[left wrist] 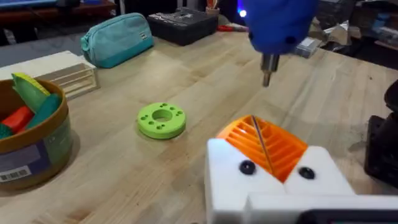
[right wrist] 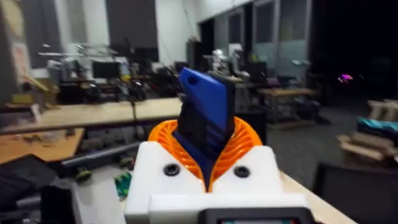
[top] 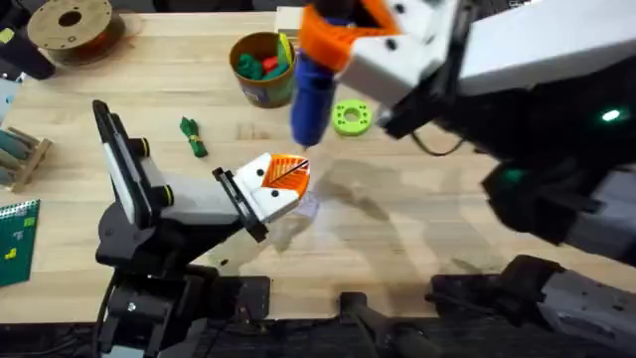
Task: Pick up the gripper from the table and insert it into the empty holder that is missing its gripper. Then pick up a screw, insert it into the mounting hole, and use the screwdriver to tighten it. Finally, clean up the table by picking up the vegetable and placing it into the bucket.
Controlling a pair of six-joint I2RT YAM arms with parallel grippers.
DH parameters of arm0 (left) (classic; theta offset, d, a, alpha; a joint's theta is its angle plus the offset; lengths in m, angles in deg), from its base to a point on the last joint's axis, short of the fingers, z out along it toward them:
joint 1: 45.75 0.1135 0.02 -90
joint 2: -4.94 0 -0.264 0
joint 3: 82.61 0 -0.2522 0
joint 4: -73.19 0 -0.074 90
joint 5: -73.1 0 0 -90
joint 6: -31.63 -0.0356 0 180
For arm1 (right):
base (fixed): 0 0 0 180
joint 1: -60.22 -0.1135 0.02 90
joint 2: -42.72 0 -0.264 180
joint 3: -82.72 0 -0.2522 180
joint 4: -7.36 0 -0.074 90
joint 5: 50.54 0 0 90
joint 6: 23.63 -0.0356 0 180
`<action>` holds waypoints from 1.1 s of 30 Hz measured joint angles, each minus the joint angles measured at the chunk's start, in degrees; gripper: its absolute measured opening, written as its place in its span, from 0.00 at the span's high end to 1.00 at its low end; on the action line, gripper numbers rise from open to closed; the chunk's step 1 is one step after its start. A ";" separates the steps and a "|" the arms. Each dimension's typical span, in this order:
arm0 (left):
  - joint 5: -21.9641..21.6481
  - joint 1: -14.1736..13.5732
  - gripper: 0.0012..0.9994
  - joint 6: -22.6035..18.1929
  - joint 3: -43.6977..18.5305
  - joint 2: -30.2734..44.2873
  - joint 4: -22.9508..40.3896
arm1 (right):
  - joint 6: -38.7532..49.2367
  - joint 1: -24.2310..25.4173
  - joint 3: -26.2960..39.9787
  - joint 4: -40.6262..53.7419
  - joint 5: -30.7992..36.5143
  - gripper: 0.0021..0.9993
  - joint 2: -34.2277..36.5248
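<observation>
The right gripper hangs above the middle of the surface, its orange-padded jaws pinching the blue screwdriver, which points its metal tip down and toward the left gripper. In the right wrist view the screwdriver's blue body stands clamped between the ribbed pads. The left gripper sits low over the surface near its middle, its jaws pressed together, with a thin dark line showing between the orange pads; whether anything is pinched there I cannot tell. The screwdriver tip hovers just above and beyond these pads, apart from them. The dark green vegetable lies on the surface to the left of the left gripper, well apart from the yellow-orange bucket, which stands farther back holding red, yellow and green toy foods. A bright green ring-shaped disc lies just right of the screwdriver
</observation>
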 joint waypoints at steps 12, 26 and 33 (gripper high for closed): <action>0.00 0.00 0.99 0.00 0.00 0.00 0.00 | 0.00 -5.08 0.46 -8.94 1.72 0.97 9.12; 0.00 0.00 0.99 0.00 0.00 0.00 0.00 | -0.85 -9.19 4.31 -9.03 1.88 0.97 13.77; 0.00 0.00 0.99 0.00 0.00 0.00 0.00 | -0.87 -9.19 4.52 -9.23 1.88 0.97 14.47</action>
